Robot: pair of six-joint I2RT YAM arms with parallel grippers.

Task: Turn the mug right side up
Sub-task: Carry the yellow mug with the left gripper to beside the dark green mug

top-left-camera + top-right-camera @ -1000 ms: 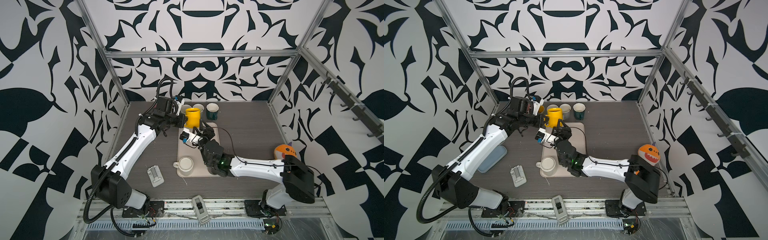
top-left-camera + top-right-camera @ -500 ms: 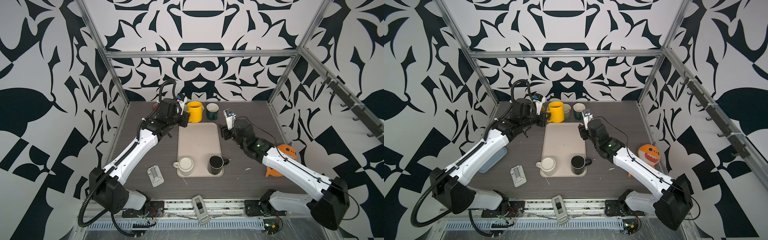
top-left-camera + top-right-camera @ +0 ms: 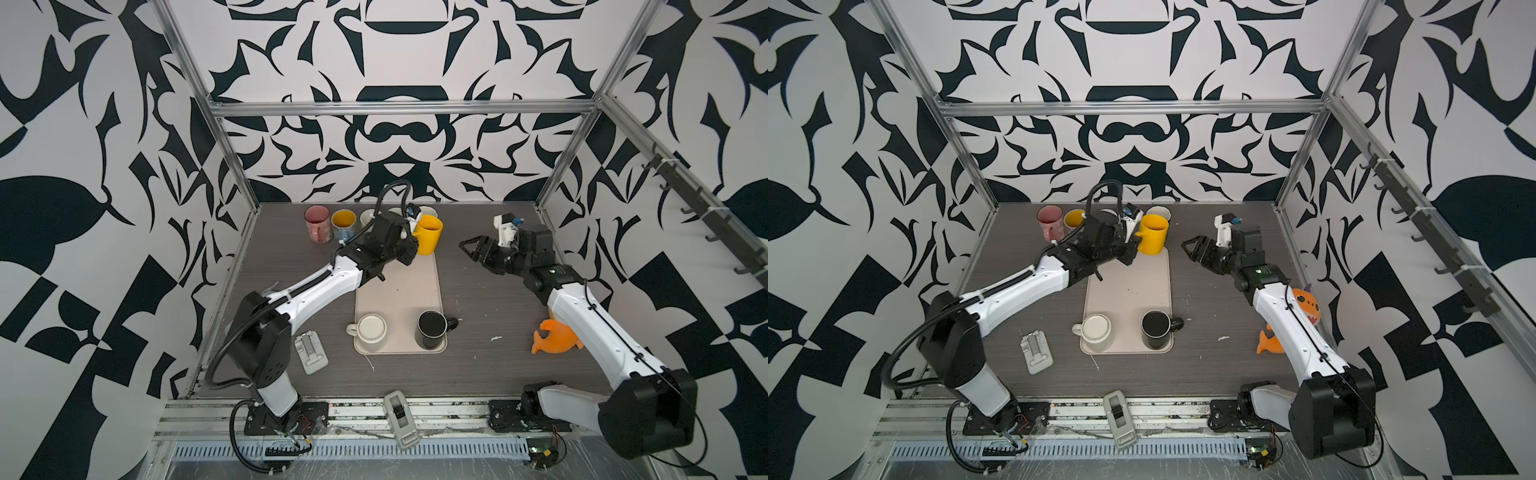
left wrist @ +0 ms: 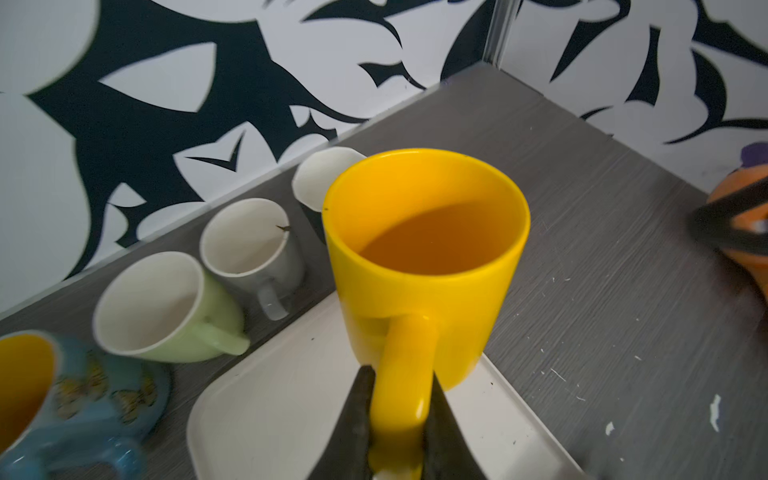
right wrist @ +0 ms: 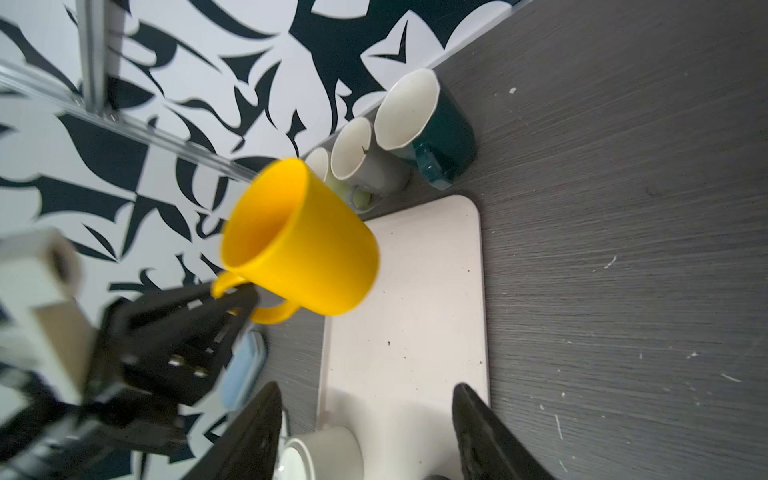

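Near the centre in both top views, the left gripper (image 3: 410, 240) reaches toward the back of the desk (image 3: 490, 361), its jaws pressed onto the handle of the yellow mug (image 3: 428, 235). The left wrist view shows the two dark fingers (image 4: 353, 419) pinching that handle from either side, low in the frame. The mug stands mouth up with its empty inside open to the camera, so the turning itself looks done, by my reading. What seems left is the setting down and the release. The mug is at the far end of the pale tray (image 3: 399, 291), upper centre of the top views, but I cannot tell whether its base touches the tray or hangs just above it (the right wrist view shows it tilted and a little blurred, which suggests it is not yet resting). Behind it and to its left, a row of other mugs (image 3: 318, 222) lines the back wall, mouths up as far as they show. A white mug (image 3: 371, 328) and a black mug (image 3: 431, 328) stand at the tray's near end, lower centre.

Further right, the right gripper (image 3: 469, 249) hangs over bare desk, well apart from the yellow mug, its jaws spread with nothing between them. It takes no part in the hold — the mug is wholly the left arm's. An orange toy (image 3: 557, 338) lies at the lower right.
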